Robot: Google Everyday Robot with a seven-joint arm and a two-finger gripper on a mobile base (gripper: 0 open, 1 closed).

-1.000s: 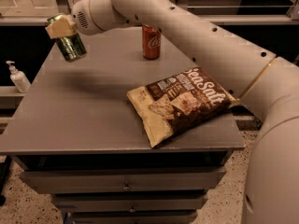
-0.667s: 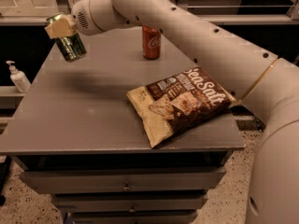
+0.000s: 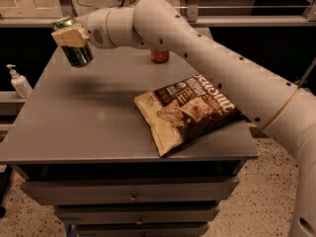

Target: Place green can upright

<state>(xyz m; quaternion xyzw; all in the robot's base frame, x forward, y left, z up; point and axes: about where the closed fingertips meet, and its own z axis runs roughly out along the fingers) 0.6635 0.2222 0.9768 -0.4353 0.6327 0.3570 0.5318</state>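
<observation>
gripper (image 3: 72, 36) pinching green can (image 3: 80, 55) far left, above table (image 3: 89, 122) | can slightly tilted | risk: released off-vertical near left edge, tips, rolls off

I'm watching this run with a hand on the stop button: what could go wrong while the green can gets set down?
1. The gripper holds the green can tilted, off the surface near the far left corner of the table. Released like that, it could tip and roll off the edge.
2. The arm passes right in front of the red can, so lowering or swinging it might knock that can over.
</observation>
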